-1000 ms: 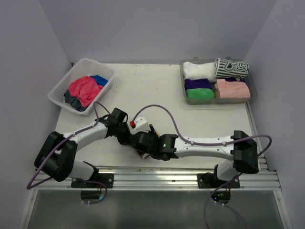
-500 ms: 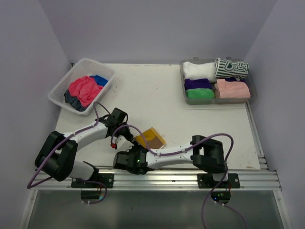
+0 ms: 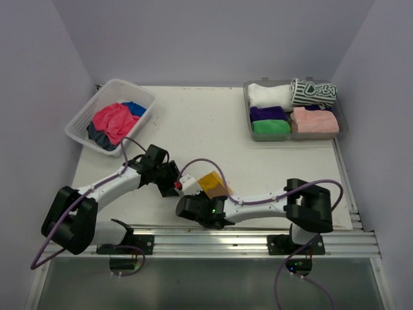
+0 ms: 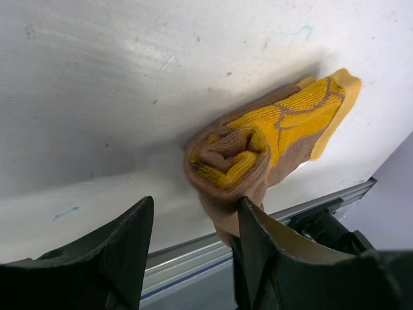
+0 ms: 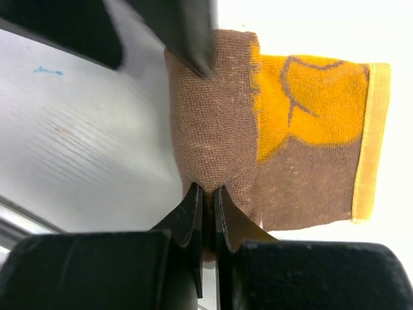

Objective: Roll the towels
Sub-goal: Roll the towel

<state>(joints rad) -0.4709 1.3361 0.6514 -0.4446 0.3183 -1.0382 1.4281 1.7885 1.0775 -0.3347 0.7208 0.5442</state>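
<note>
- Half-rolled yellow-and-brown towel sits slightly further right on the tabletop.
- Left jaws gape beside it.
- Right jaws pinch its brown edge.

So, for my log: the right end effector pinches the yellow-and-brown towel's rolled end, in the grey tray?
No: top external shows the towel on the table, not in the tray; the right end effector does pinch its rolled end.
</note>
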